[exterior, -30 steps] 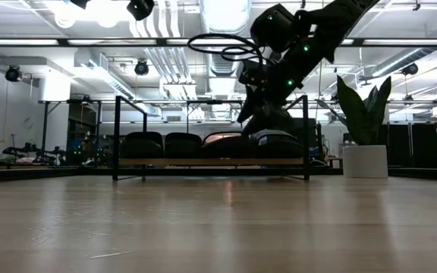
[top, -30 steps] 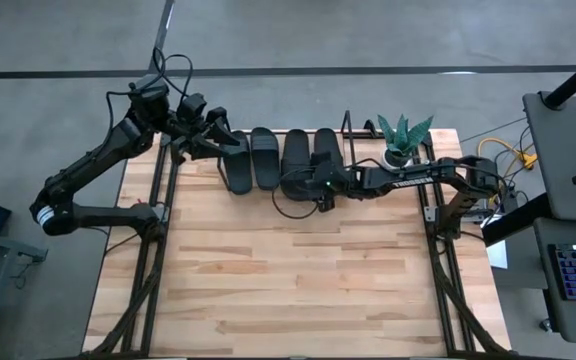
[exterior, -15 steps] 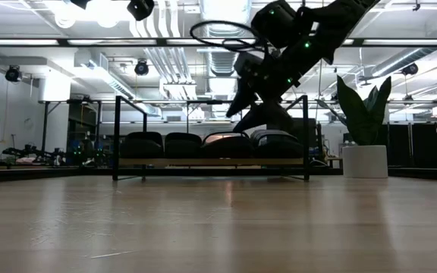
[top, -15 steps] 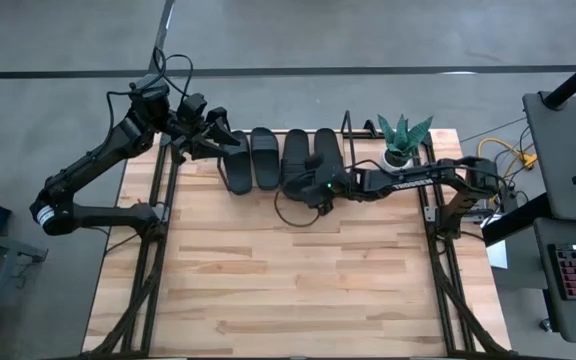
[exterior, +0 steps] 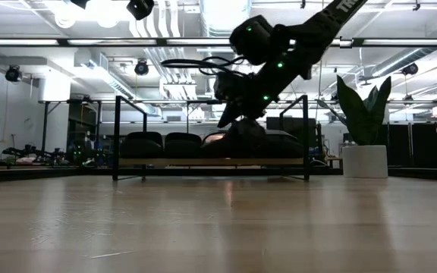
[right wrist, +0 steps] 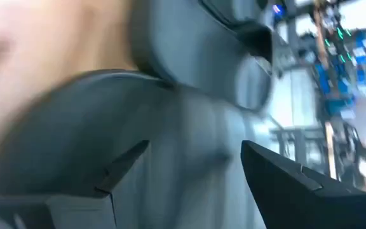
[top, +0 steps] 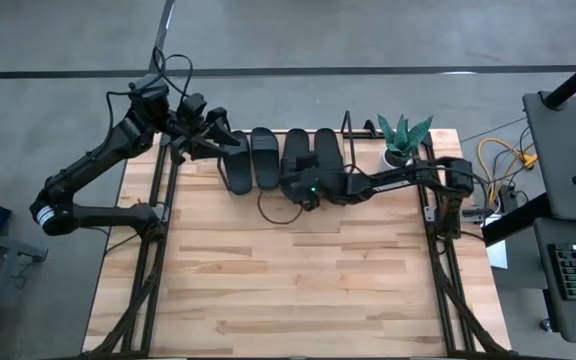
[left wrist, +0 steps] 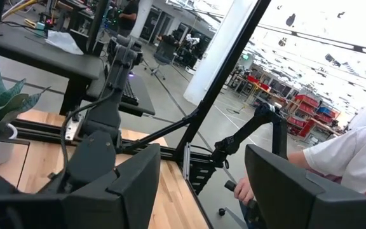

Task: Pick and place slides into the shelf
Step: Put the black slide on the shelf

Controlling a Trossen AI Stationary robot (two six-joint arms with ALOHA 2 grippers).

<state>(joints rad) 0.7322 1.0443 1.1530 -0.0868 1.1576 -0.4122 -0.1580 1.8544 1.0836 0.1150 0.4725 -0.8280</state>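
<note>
Four black slides lie side by side on the shelf [top: 346,124] at the table's far edge; in the low view they stand in a row on its wooden board [exterior: 203,161]. My right gripper [top: 299,188] reaches in from the table's right and hovers open over the near end of the third slide [top: 294,152]; its wrist view shows that slide's dark surface [right wrist: 189,121] between the fingers. My left gripper [top: 220,140] waits open at the shelf's left end, beside the leftmost slide [top: 236,168], with nothing between its fingers [left wrist: 132,184]. My right gripper [exterior: 235,125] comes down slanting from the right onto the third slide's near end [exterior: 243,140]. Its dark fingers merge with the slide in the low view, and I cannot tell whether they touch it.
A potted plant [top: 404,137] stands at the shelf's right end, close to my right arm. The wooden tabletop [top: 288,270] stretches toward the near edge. A person's hand [left wrist: 240,191] and white sleeve [left wrist: 354,159] show beyond the table.
My right gripper has moved toward the table's left along the shelf's near side, from the fourth slide to the third slide's near end, and has dropped a little. The slides have stayed in place.
</note>
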